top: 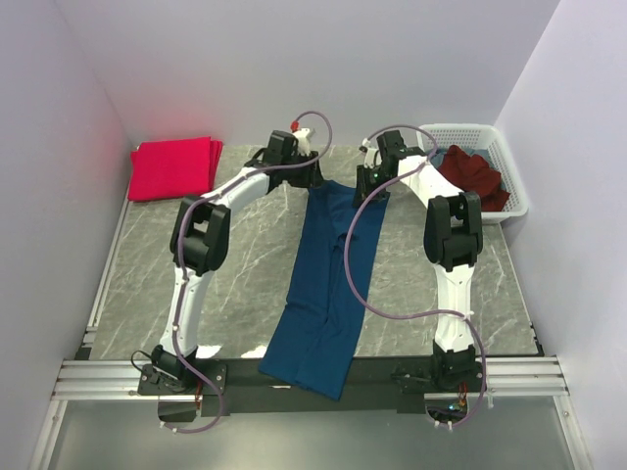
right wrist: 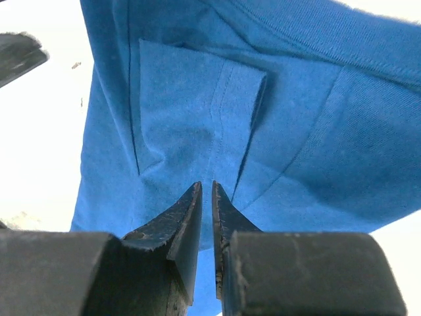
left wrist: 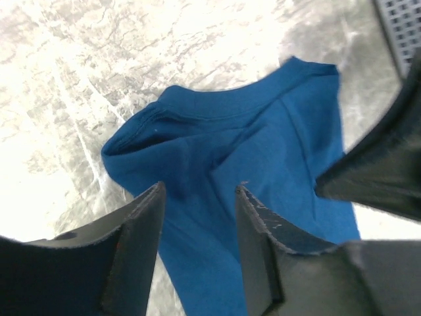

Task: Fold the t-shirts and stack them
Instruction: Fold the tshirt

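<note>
- We see the blue t-shirt (top: 323, 284) folded into a long, narrow strip down the middle of the table (top: 245, 255). Its collar end points toward the far edge and its other end hangs over the near edge.
- The left jaws stand open just above the collar end, on its left side. Blue cloth shows through the gap and nothing sits between them.
- The right jaws are drawn almost together, with only a thin slit left. Their tips are at the right side of the shirt's far end, and we cannot tell whether they pinch the cloth.
- The pinkish-red t-shirts (top: 171, 166) lie folded and stacked in the far left corner of the table.
- The dark maroon t-shirt (top: 475, 176) lies crumpled inside the white basket (top: 514, 186) at the far right corner.
</note>
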